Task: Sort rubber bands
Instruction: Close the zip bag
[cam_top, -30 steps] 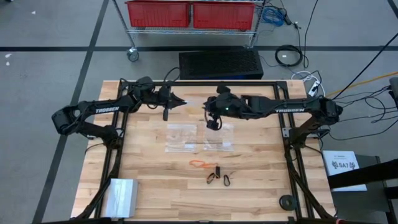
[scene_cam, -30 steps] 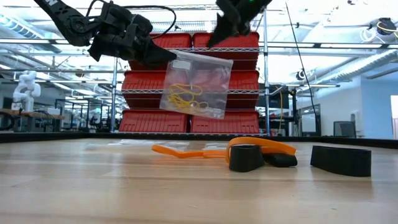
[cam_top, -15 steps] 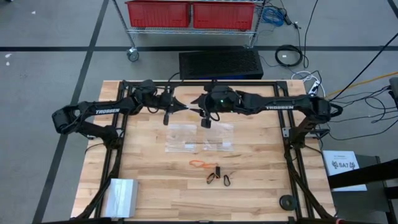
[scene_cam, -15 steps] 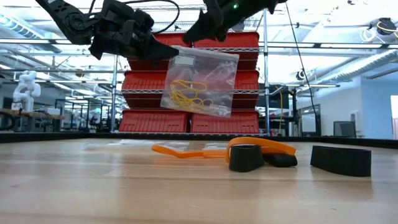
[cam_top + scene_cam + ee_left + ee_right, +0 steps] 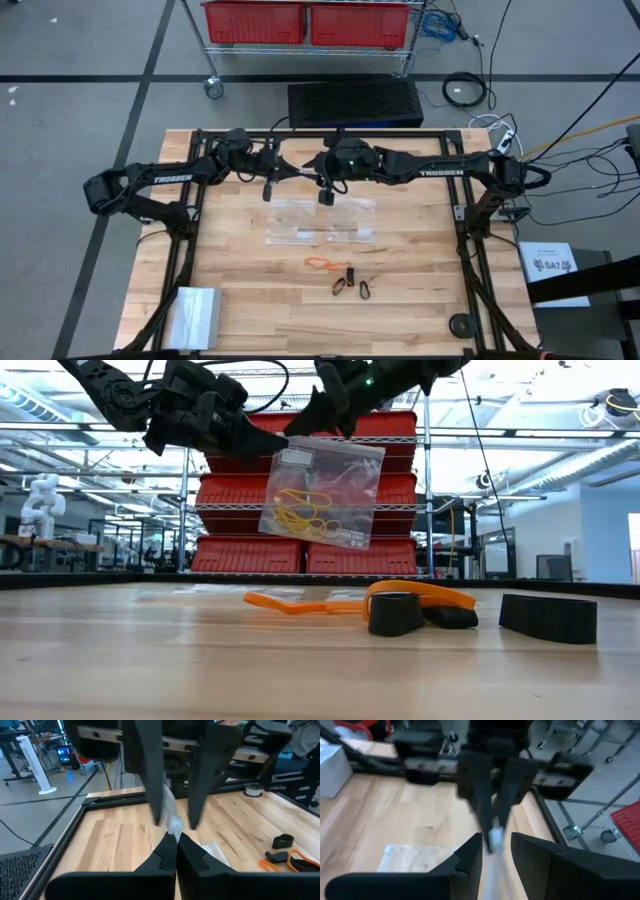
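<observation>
Near the upper middle of the high view the two arms meet tip to tip above the far part of the desk (image 5: 240, 300). The left tool (image 5: 272, 444) is pressed together on the top corner of a clear bag (image 5: 322, 490), which hangs in the air in the low view with yellowish rubber bands (image 5: 298, 512) inside it. The right tool (image 5: 300, 422) reaches in at that same bag edge with its fingers (image 5: 470, 855) spread, one to each side of the plastic, facing the left tool's tip. More clear bags (image 5: 320, 222) lie flat on the desk at the high view's centre, and below them loose rubber bands, orange (image 5: 320, 263) and black (image 5: 366, 289), lie on the wood.
</observation>
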{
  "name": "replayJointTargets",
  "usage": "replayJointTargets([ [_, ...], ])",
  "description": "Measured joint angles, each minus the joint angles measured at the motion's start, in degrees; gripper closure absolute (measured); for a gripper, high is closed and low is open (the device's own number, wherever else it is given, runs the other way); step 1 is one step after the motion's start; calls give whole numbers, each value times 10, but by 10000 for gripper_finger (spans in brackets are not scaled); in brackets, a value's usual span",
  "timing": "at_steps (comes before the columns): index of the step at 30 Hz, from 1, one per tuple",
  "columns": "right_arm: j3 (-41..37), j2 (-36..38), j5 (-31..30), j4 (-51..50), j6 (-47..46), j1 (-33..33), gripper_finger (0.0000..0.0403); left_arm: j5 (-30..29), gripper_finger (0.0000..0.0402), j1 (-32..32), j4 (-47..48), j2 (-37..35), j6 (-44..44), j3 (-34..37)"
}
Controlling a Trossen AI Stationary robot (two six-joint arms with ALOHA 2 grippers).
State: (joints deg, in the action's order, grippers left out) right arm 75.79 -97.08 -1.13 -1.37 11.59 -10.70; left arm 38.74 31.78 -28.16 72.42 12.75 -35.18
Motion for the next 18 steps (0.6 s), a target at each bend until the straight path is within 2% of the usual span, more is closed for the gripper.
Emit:
replayJointTargets([
  [5, 0, -6, 1, 0, 1, -6, 321, -3, 401, -1, 1, 0, 0, 0],
  [11, 0, -14, 0, -1, 25, -6, 391, -7, 401, -1, 6, 1, -2, 0],
  [18, 2, -3, -12, -29, 28, -5, 397, -9, 401, 4, -1, 1, -1, 0],
])
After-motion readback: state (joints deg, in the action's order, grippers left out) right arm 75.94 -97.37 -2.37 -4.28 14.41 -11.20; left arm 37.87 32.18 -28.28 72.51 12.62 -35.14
